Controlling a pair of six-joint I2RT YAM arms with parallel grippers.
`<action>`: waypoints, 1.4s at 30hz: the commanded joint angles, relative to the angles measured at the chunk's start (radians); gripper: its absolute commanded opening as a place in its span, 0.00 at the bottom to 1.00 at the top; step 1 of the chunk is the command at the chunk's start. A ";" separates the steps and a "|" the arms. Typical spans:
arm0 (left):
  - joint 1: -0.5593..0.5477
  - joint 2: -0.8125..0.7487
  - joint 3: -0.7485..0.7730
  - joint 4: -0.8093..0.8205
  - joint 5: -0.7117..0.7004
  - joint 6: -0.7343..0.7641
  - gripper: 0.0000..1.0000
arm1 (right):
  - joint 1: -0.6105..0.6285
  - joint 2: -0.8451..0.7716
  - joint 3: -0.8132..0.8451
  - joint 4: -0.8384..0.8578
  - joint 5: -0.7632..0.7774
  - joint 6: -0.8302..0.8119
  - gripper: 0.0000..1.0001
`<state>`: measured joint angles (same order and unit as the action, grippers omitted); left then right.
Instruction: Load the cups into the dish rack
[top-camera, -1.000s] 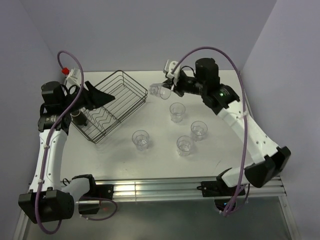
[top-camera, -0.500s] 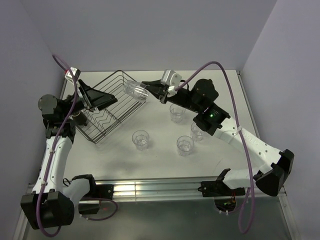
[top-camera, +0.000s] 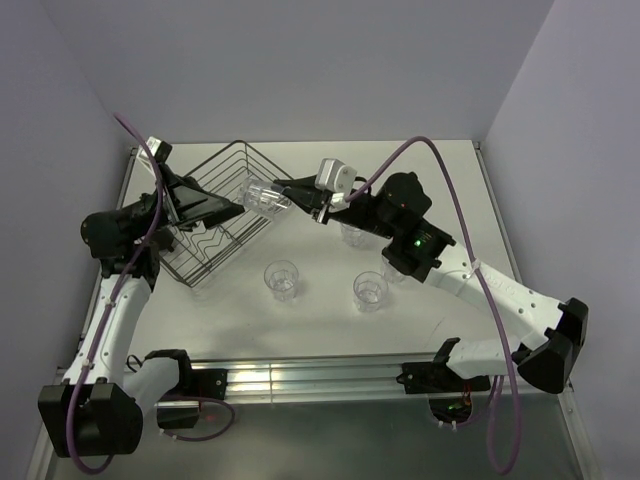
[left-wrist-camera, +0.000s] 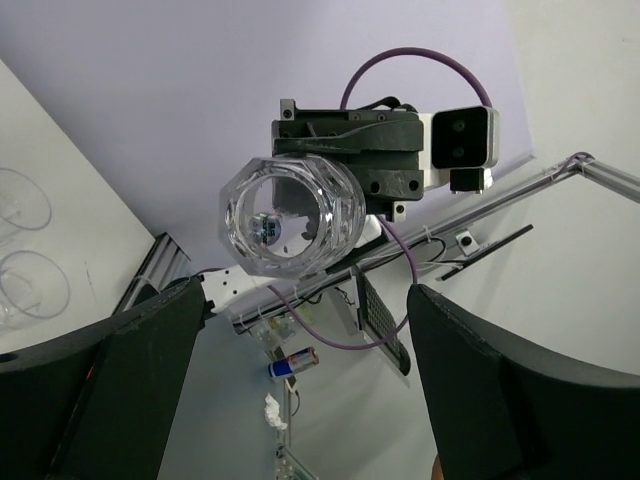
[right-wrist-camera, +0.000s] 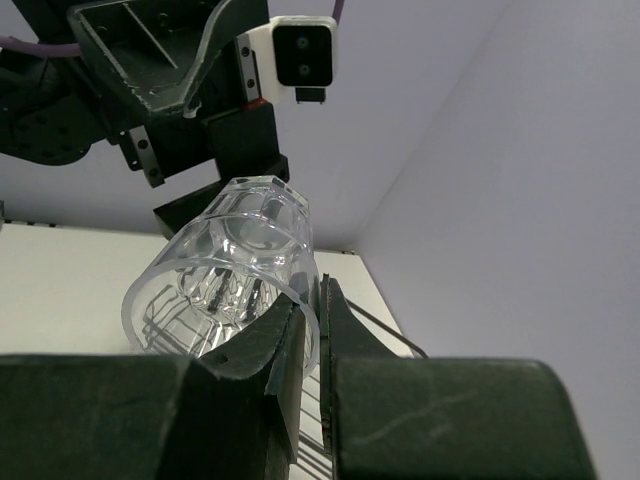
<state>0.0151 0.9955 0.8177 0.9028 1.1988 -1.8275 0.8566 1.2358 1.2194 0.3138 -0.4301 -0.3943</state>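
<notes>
My right gripper (top-camera: 292, 196) is shut on the rim of a clear ribbed tumbler (top-camera: 261, 194) and holds it on its side in the air over the right edge of the black wire dish rack (top-camera: 205, 236). In the right wrist view the fingers (right-wrist-camera: 300, 335) pinch the tumbler's (right-wrist-camera: 228, 268) wall. My left gripper (top-camera: 222, 208) is open and empty, pointing at the tumbler's base from just left of it. The left wrist view shows the tumbler (left-wrist-camera: 293, 213) above its spread fingers (left-wrist-camera: 105, 385). Four more tumblers (top-camera: 281, 278) (top-camera: 370, 290) (top-camera: 352, 233) stand on the table. The brown mug is hidden.
The right arm's forearm (top-camera: 420, 245) crosses above the back tumblers and hides part of them. The rack sits at the back left, close to the left wall. Two tumblers (left-wrist-camera: 22, 240) show at the left wrist view's left edge.
My right gripper has carried the tumbler left, from above the table to over the rack's right edge. My left gripper has swung round and now faces the tumbler.
</notes>
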 joint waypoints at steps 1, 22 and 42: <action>-0.007 -0.026 0.015 0.065 -0.021 -0.023 0.91 | 0.022 -0.053 -0.011 0.068 0.007 -0.018 0.00; -0.084 -0.034 0.063 -0.220 -0.045 0.203 0.76 | 0.067 -0.088 -0.074 0.059 -0.021 -0.018 0.00; -0.087 -0.041 0.023 -0.137 -0.033 0.143 0.71 | 0.078 -0.047 -0.055 0.050 0.031 0.034 0.00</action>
<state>-0.0669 0.9768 0.8471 0.6865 1.1625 -1.6531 0.9253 1.1873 1.1496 0.3138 -0.4297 -0.3965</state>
